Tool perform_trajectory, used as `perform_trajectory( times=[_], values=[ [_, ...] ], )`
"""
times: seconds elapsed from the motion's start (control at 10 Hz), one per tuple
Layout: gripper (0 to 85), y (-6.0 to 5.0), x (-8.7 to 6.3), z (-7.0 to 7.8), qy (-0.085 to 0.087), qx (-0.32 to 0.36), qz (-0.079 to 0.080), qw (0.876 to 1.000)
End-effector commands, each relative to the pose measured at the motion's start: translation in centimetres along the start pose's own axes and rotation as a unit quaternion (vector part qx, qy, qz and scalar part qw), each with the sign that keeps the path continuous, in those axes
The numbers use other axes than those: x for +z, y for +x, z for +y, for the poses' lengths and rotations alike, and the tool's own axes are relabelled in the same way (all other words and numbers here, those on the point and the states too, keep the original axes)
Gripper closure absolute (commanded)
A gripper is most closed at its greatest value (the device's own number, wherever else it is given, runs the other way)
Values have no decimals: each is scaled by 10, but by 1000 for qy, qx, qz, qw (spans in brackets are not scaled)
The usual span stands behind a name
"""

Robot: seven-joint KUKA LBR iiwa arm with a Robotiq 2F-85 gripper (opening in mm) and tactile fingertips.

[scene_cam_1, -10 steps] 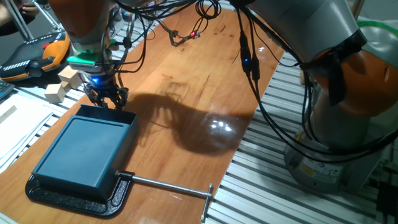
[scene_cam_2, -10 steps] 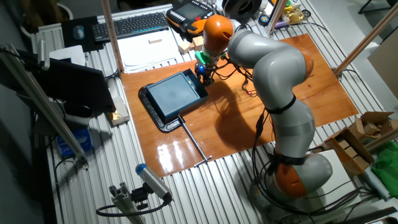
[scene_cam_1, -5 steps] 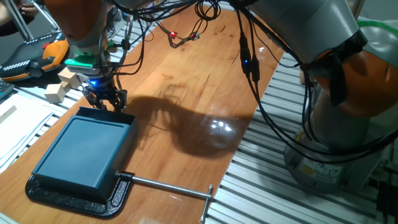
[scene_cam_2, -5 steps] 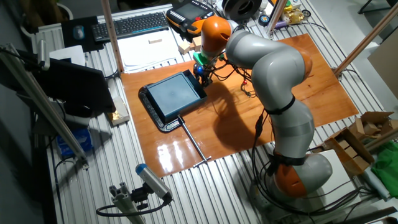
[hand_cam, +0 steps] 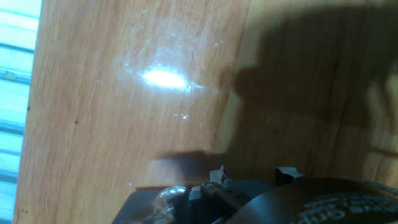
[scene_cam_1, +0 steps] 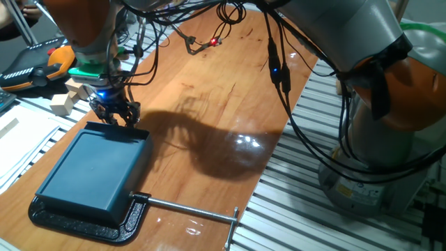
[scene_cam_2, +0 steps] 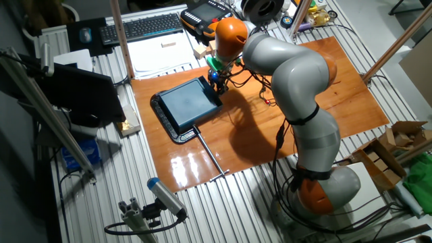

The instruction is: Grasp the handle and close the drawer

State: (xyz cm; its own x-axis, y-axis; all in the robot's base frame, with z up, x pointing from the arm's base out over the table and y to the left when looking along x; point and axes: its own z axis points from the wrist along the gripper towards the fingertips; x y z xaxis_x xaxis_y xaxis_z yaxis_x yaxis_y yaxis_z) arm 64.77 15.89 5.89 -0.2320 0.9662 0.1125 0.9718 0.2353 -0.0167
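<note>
Looking along the board from its near short edge in one fixed view, the gripper (scene_cam_1: pixel 116 115) hangs at the far end of the drawer (scene_cam_1: pixel 94 171), its dark fingertips down on the handle (scene_cam_1: pixel 120 127), the short teal lip running across that end. From here the fingers look drawn close together around the lip, though the tips are small and dark, so whether they truly pinch it cannot be told. The opposite end of the box sits in a black clamp (scene_cam_1: pixel 87 222) near the board's near-left corner, with a steel rod (scene_cam_1: pixel 189 208) reaching toward the right edge; that clamp is probably there to keep the box from sliding when the handle is pushed.

In the other fixed view, from high above, the drawer (scene_cam_2: pixel 187 103) lies by the board's left edge and the gripper (scene_cam_2: pixel 217 76) stands at its right end, arm arched over the wood. The wrist points straight down, a pose that suits taking a thin rim from above and then driving it along the tray's length.

The hand view shows only bare wood, a bright glare and the arm's shadow, with 2 small dark parts at the bottom edge and part of the drawer behind them.
</note>
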Motion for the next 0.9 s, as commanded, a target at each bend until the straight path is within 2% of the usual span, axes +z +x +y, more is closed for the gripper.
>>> perform_trajectory(
  times=[0.0, 0.8],
  values=[
    [830, 2, 0, 0, 0, 2, 0, 1000],
    [830, 10, 2, -2, 1, 5, -4, 1000]
  ],
)
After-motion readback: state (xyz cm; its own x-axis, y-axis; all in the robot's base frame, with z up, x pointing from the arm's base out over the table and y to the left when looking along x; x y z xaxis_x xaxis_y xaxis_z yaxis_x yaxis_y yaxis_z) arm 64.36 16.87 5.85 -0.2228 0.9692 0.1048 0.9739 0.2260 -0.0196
